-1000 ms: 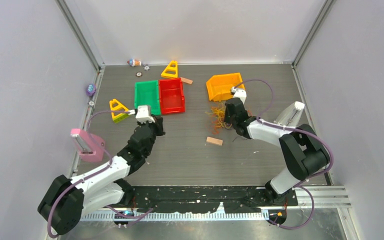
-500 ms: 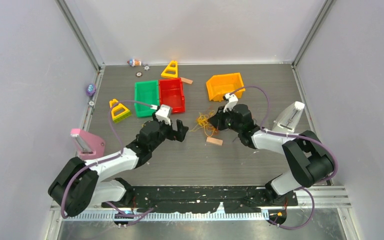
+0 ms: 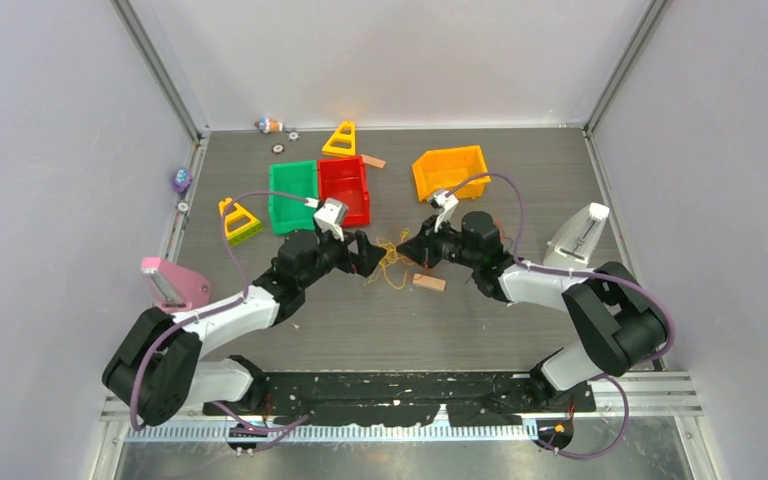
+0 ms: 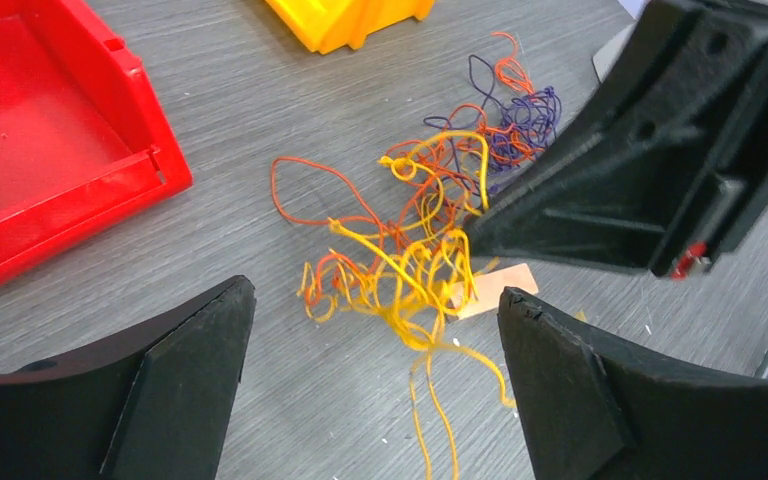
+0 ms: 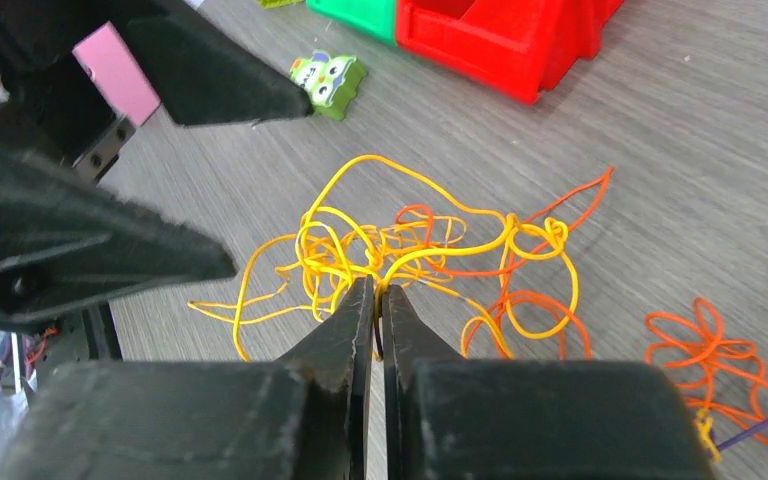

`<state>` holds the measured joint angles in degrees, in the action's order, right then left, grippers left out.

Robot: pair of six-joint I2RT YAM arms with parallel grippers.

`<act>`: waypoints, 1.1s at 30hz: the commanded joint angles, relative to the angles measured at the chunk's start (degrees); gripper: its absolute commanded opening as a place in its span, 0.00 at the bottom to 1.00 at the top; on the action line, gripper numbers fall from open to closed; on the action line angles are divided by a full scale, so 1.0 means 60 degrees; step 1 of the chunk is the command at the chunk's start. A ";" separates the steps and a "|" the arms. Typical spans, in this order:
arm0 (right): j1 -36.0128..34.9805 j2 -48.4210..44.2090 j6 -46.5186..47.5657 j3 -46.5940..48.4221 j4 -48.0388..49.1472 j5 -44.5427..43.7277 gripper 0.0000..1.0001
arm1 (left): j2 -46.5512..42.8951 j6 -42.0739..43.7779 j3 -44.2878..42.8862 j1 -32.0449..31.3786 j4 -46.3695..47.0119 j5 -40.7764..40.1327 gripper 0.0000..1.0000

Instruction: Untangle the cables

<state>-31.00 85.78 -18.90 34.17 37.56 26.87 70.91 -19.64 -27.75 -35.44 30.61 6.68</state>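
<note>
The yellow cables (image 3: 392,258) hang as a loose tangle above the table between my two grippers. In the left wrist view, yellow cable loops (image 4: 415,270) sit in the middle, orange cable loops (image 4: 305,190) to the left and dark purple ones (image 4: 525,120) behind. My left gripper (image 4: 375,293) is open, its fingers either side of the trailing yellow strands without touching them. My right gripper (image 5: 375,287) is shut on a yellow cable strand (image 5: 360,240) at the clump's edge. More orange loops (image 5: 700,350) lie apart to the right. In the top view the left gripper (image 3: 368,255) and right gripper (image 3: 410,250) face each other closely.
A green bin (image 3: 293,195) and a red bin (image 3: 344,190) stand behind the left gripper, an orange bin (image 3: 448,170) behind the right. A small wooden block (image 3: 428,282) lies by the tangle. Yellow triangles (image 3: 341,140) (image 3: 238,220), a pink object (image 3: 172,285) and a green owl toy (image 5: 327,72) lie around.
My left gripper opened and swung right to the tangle. My right gripper, still shut, dragged the cables left from beside the orange bin towards the middle.
</note>
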 commanded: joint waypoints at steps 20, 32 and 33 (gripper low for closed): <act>-0.0793 0.0364 0.1202 0.1126 -0.1342 -0.1371 0.05 | 0.3111 -0.3724 -0.1554 0.1366 -0.0162 0.3798 0.42; -0.0830 0.0255 0.0811 0.1489 -0.2845 -0.4747 0.05 | 0.0542 -0.2787 -0.0183 0.2022 -0.0880 0.0794 0.00; -0.0827 0.0189 0.0770 0.1484 -0.3019 -0.4987 0.05 | 0.0273 -0.2743 -0.0001 0.2064 -0.0857 0.0470 0.00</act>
<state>-35.97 88.16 -13.06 40.36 23.68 9.98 78.91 -38.24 -31.18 -24.60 24.80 19.16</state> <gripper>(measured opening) 0.090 0.007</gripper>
